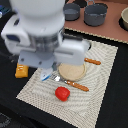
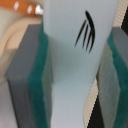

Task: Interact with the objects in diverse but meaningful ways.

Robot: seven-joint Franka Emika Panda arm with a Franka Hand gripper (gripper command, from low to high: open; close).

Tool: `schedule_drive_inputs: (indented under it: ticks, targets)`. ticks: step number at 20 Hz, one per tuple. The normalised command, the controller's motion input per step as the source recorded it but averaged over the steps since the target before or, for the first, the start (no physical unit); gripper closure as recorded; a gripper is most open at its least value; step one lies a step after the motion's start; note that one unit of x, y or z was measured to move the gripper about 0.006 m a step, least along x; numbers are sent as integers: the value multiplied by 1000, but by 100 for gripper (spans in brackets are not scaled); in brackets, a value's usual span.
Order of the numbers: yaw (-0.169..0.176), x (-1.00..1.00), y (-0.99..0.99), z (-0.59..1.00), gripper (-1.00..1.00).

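Tomato [image 1: 62, 93], red and round, lies nearest in the exterior view, on the striped placemat [image 1: 102, 70] at about six o'clock from the tan plate [image 1: 71, 71]. An orange-handled utensil [image 1: 75, 85] lies between tomato and plate, its handle pointing toward four o'clock. At nine o'clock from the plate, off the mat on the dark table [image 1: 107, 107], sits the orange-yellow block [image 1: 21, 71], partly behind the arm. The white arm body [image 1: 42, 37] fills the upper left (blurred, so its edges are soft) and the gripper shows below it in this view. A second orange handle [image 1: 92, 61] lies at two o'clock from the plate. Farthest back stand two grey pots [image 1: 95, 14].

In the wrist view the gripper [image 2: 74, 75] is clamped on a white flat piece with a black mark [image 2: 75, 70], its green-lined pads [image 2: 39, 75] pressing both sides.
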Motion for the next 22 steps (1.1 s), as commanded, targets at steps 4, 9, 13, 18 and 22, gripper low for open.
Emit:
schedule_drive_inputs:
  ticks: [4,9,13,18,22]
  targets:
    - [0,503,924,739,100]
    - [0,607,919,677,100]
    - [0,764,864,426,100]
    - [0,811,781,81,100]
    - [-5,902,578,-326,100]
